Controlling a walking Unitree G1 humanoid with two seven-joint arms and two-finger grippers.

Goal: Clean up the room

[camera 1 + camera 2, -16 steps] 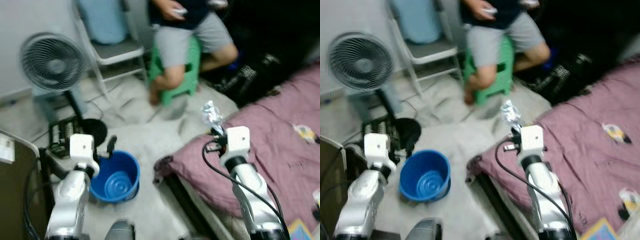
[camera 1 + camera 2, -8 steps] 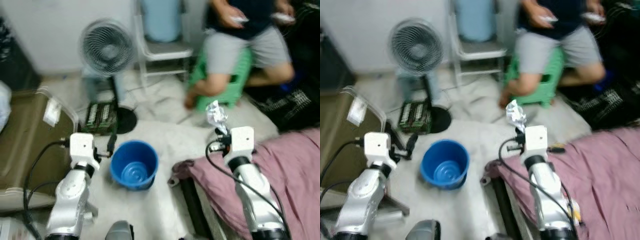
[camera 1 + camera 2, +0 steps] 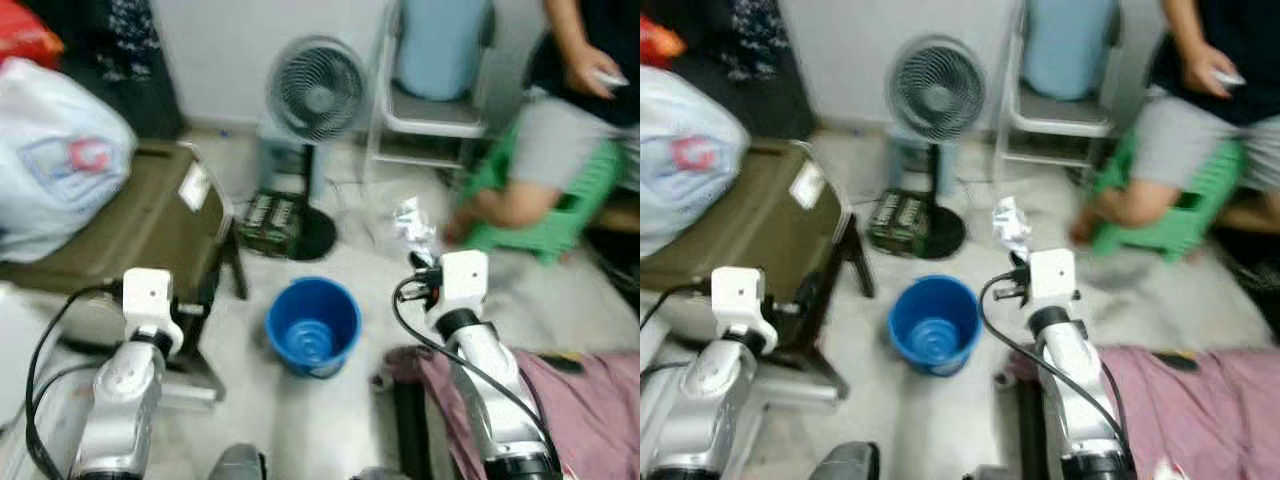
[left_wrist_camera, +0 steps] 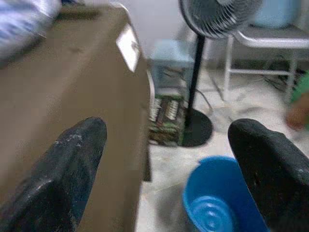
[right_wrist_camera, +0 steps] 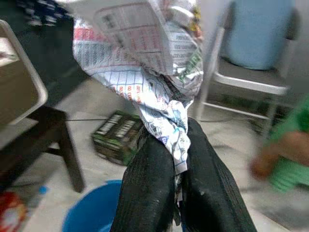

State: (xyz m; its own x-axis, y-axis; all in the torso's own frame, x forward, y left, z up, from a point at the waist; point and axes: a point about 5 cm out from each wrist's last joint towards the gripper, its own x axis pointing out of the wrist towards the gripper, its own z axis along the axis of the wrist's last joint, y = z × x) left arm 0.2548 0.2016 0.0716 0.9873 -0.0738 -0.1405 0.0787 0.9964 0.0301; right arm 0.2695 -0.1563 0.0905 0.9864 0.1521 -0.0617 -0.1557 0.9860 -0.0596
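Crumpled wrapper (image 5: 149, 63) pinched between the clenched fingers (image 5: 147, 188) of the right gripper (image 3: 424, 268), standing up out of the fingertips with its long axis roughly in line with them. Held above the floor, off to the right of the blue bucket (image 3: 312, 326) and somewhat beyond it. So, bucket down and to the left of the jaws, open mouth up; in the right wrist view, only a slice of blue rim low beside the fingers, not under them. Probably a sideways carry to the left called for first, until the wrapper hangs over the mouth, then a release.

Left gripper (image 4: 169, 159) spread wide and holding nothing, hanging beside the brown cabinet (image 3: 120, 240), bucket between and beyond its fingers (image 4: 72, 164). Near the bucket too, but empty, so no part in the drop.

Around the bucket: a standing fan (image 3: 318, 95) with a green box (image 3: 268, 217) by its base, a white bag (image 3: 55, 150) on the cabinet, a chair (image 3: 430, 100), and a person seated on a green stool (image 3: 540, 215). Purple bedding (image 3: 590, 410) low on the right.
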